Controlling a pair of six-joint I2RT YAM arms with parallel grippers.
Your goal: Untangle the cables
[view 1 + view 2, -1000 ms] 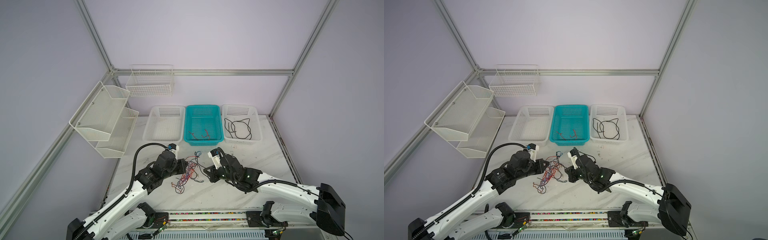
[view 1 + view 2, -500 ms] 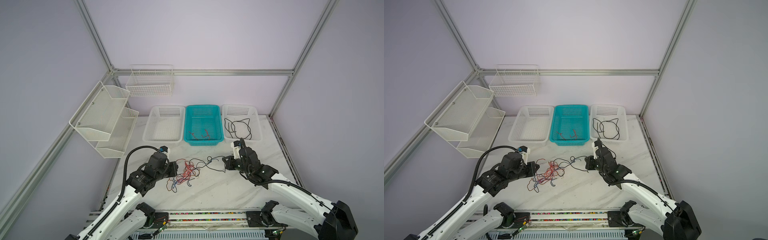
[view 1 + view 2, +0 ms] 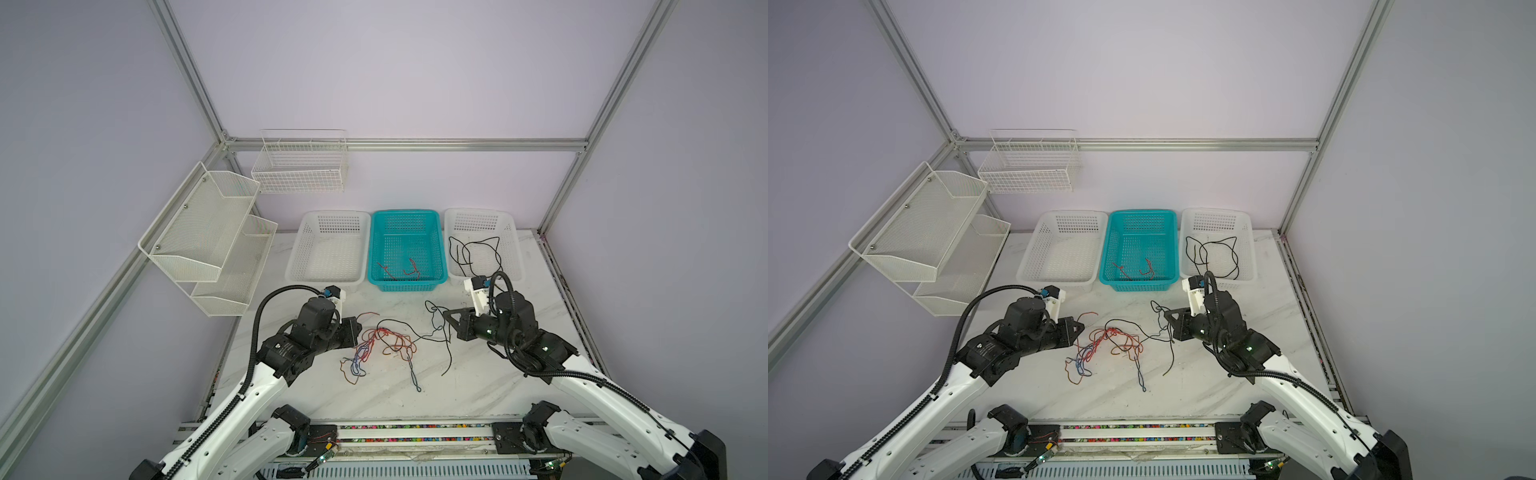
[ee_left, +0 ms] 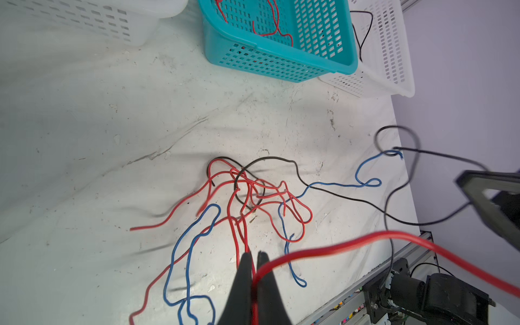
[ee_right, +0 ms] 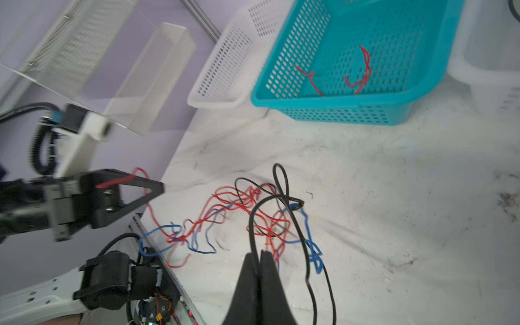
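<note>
Both pairs of fingers are closed: the left fingers [image 4: 244, 284] clamp a red cable [image 4: 337, 244], which passes between them and sweeps off in a blurred arc close to the lens. The right fingers [image 5: 247, 284] pinch a black cable [image 5: 251, 222] that rises from their tips and loops back past them. Between the two pairs, on the white marbled counter [image 3: 478, 386], lie the rest of the cables [image 3: 386, 345], red-orange, blue and black, knotted in a loose heap. A blue strand [image 3: 413, 376] and a black strand [image 3: 449, 357] trail toward the front edge. In both top views the pairs face each other across this heap, each just beside it. Behind it three baskets stand side by side. The left white basket [image 3: 332, 216] comes first, then the teal basket [image 3: 405, 215] holding short red pieces [image 3: 411, 269], then the right white basket [image 3: 482, 212] holding a looped black wire [image 3: 473, 253]. A mesh shelf [image 3: 199, 216] and a wire rack [image 3: 299, 166] hang on the walls at left. A small pale marking [image 3: 284, 348] on the left arm's black joint is too small to read.
</note>
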